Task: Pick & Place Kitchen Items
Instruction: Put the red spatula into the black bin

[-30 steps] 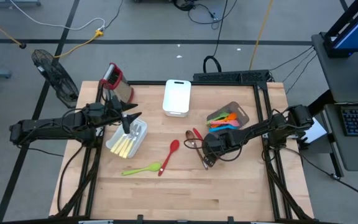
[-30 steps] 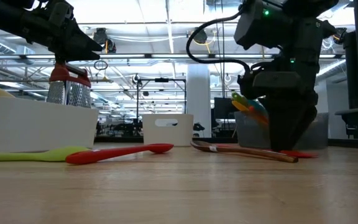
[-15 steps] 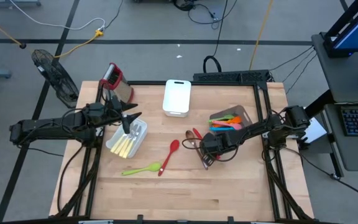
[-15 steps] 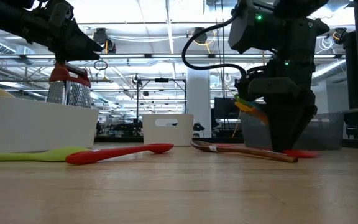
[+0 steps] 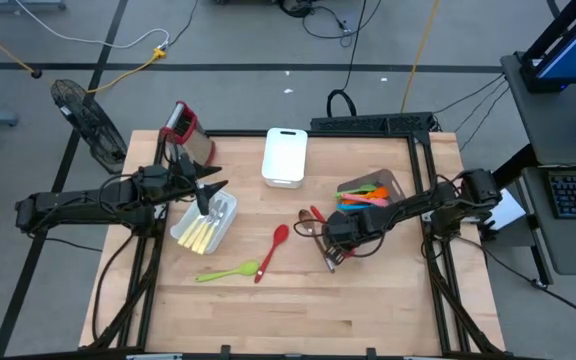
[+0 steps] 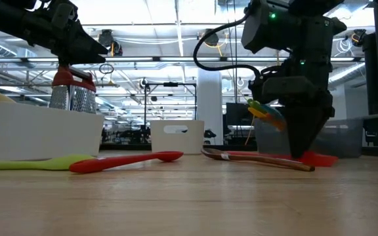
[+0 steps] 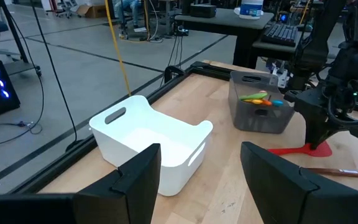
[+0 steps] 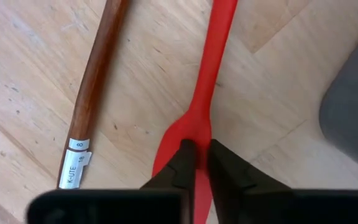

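Pinching the red spatula (image 8: 199, 121) where blade meets handle, the right tool (image 8: 196, 163) stands closed on it, pressed down to the tabletop (image 5: 368, 300) just beside the grey bin (image 5: 386, 183) near the right edge. A second ago its fingers stood wide apart above this spot; they have since come together on the spatula, and the arm has also shifted a little sideways and turned slightly. The spatula lies flat, directly under the tool, its long axis running out ahead of the fingers, roughly alongside the wooden-handled utensil (image 8: 96, 87) that lies just beside it without touching. Lifting should go straight up, I judge, so the handle clears that neighbour before swinging toward the bin, which already holds coloured utensils.

The left tool (image 7: 201, 177) hangs with fingers spread, holding nothing, above the white bin of pale-yellow-handled cutlery (image 5: 204, 236) near the left edge, unchanged. A red spoon (image 5: 271, 250) and green spoon (image 5: 228, 272) lie mid-tabletop, between the arms.
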### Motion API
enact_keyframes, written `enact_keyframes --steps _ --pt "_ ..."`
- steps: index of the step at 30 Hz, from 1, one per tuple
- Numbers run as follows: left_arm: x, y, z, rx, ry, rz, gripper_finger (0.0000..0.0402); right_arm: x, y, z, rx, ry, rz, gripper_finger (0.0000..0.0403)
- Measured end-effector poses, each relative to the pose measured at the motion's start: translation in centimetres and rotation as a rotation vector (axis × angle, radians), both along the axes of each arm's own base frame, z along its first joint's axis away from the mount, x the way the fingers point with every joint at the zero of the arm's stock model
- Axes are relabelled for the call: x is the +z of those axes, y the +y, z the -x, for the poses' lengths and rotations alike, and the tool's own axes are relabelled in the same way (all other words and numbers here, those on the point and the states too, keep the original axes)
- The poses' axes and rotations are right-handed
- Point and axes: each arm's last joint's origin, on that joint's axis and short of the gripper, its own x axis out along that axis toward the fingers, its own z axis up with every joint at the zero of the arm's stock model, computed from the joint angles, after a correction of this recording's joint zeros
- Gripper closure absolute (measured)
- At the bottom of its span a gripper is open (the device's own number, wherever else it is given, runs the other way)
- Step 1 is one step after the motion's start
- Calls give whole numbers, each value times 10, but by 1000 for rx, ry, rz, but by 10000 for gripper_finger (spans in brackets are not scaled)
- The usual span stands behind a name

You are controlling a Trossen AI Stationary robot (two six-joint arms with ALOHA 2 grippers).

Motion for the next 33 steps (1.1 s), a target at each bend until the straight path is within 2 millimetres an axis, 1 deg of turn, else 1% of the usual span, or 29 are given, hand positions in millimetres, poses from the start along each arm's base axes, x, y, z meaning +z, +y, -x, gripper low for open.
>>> enact_keyframes --steps 2,10,14,23,27,29,33 --pt "0 0 0 0 0 0 174 1 0 0 5 -5 -3 393" --pt "0 0 0 0 0 0 174 4 1 -1 5 -26 -27 398" --pt "0 0 0 0 -1 1 174 9 2 -6 19 -50 -35 398" --pt "0 0 0 0 -2 2 174 31 2 -27 72 -133 -57 400" --pt "0 0 0 0 -2 2 174 44 2 -29 73 -177 -79 401" --pt "0 0 0 0 -2 2 174 54 4 -30 81 -228 -128 402" --pt "0 0 0 0 -2 2 174 64 7 -27 82 -257 -162 401"
